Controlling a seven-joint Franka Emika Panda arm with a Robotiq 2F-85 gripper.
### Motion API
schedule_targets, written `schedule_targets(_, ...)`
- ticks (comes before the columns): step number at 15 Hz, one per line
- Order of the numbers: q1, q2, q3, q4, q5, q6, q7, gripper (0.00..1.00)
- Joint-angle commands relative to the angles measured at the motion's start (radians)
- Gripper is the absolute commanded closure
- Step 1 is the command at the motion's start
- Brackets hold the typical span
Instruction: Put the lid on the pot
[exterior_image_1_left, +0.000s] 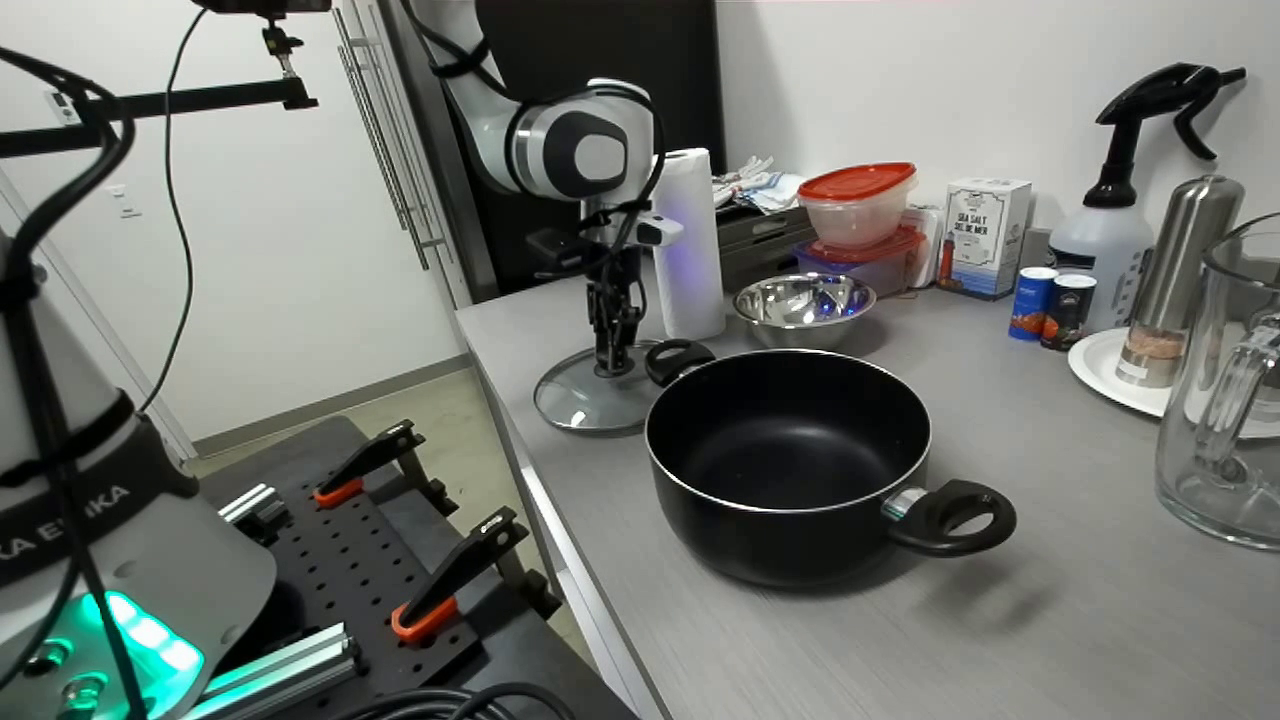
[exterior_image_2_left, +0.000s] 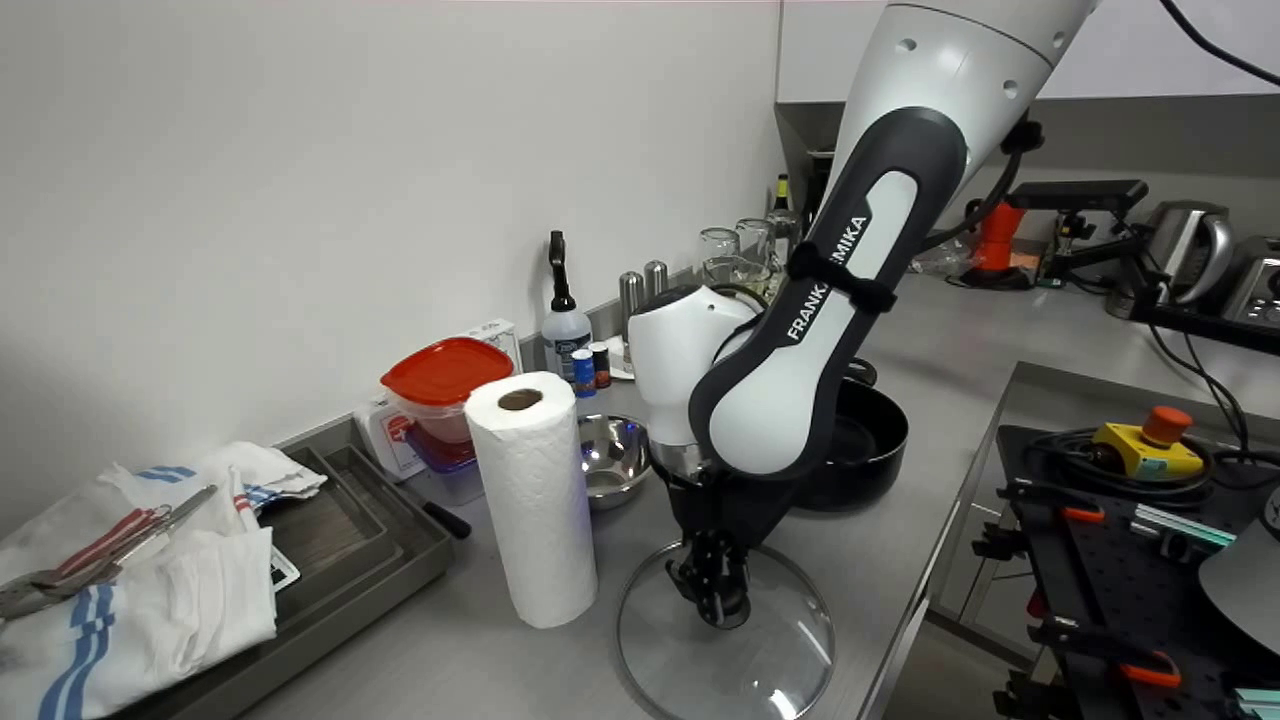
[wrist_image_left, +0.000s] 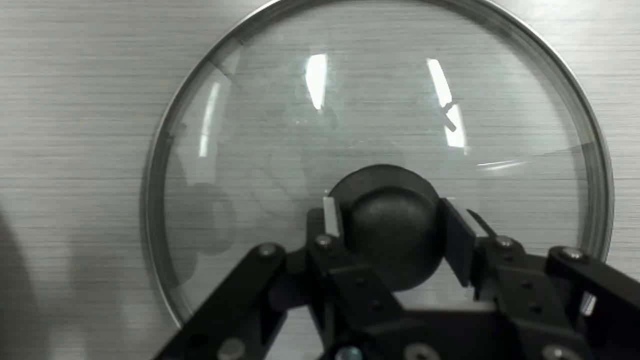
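Observation:
The clear glass lid (exterior_image_1_left: 575, 405) lies flat on the grey counter behind the pot, and it also shows in an exterior view (exterior_image_2_left: 745, 665) and the wrist view (wrist_image_left: 370, 115). My gripper (exterior_image_1_left: 614, 362) points straight down over the lid's centre. In the wrist view its fingers (wrist_image_left: 392, 220) are partly closed, one on each side of the dark knob (wrist_image_left: 395, 230), and appear to grip it. The black pot (exterior_image_1_left: 780, 540) stands upright and uncovered, its dark interior visible. In an exterior view the arm partly hides the pot (exterior_image_2_left: 862, 488).
One pot handle (exterior_image_1_left: 680, 360) reaches close to the lid. A paper towel roll (exterior_image_1_left: 690, 250) and a steel bowl (exterior_image_1_left: 805, 310) stand behind the pot. A glass pitcher (exterior_image_1_left: 1225, 430) stands at the right. The counter edge (exterior_image_2_left: 915, 615) runs close beside the lid.

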Motion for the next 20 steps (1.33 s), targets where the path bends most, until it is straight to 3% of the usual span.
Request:
schedule_targets(1,0.018,-0.087,-0.004,-0.048,0.010,-0.005,0.000,0.75)
schedule_targets(12,0.069,-0.380,-0.003,-0.165,-0.042,-0.062,0.057,0.75)
schedule_targets(20,0.033,-0.449,-0.018,-0.128,-0.095,-0.148,0.124,0.75)
